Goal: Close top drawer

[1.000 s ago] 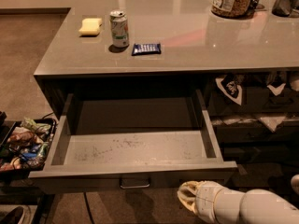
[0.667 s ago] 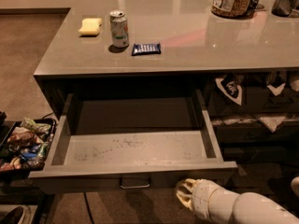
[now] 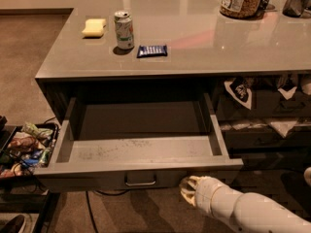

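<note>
The top drawer (image 3: 141, 152) is pulled wide open under the grey counter. It is dark grey with a pale scuffed floor and nothing inside. Its flat front (image 3: 97, 179) faces me, with a small metal bail handle (image 3: 141, 180) at the middle. My gripper (image 3: 189, 188) is on a white arm that comes in from the lower right. It sits just below the drawer front's lower edge, to the right of the handle. It is seen end-on.
On the counter (image 3: 194, 47) stand a soda can (image 3: 124, 29), a yellow sponge (image 3: 94, 27), a blue snack bar (image 3: 152, 51) and a jar (image 3: 241, 0). Narrower drawers with white pennants (image 3: 265, 106) are to the right. A tray of snack packets (image 3: 24, 147) sits at the lower left.
My gripper has moved a little to the left along the bottom of the drawer front, closer to the handle. The drawer has moved in a little.
</note>
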You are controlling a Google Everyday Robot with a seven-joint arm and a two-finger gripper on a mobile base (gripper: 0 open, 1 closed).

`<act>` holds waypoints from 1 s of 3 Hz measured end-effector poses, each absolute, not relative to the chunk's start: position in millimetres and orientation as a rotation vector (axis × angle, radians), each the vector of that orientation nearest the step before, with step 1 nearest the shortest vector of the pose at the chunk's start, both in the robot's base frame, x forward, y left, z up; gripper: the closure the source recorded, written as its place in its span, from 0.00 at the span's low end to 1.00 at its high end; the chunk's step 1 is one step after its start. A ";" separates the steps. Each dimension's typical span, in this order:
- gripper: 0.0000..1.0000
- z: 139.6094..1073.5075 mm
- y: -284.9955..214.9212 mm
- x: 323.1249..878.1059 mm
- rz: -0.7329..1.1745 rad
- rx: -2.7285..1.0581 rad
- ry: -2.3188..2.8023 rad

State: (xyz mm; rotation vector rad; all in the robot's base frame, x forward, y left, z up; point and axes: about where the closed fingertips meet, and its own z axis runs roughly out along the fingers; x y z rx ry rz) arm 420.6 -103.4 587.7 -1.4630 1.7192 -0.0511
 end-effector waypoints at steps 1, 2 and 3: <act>1.00 594.0 -102.4 437.4 -0.082 -1.466 1.696; 1.00 598.5 -93.1 473.8 -0.103 -1.514 1.663; 1.00 598.5 -93.1 473.8 -0.103 -1.514 1.662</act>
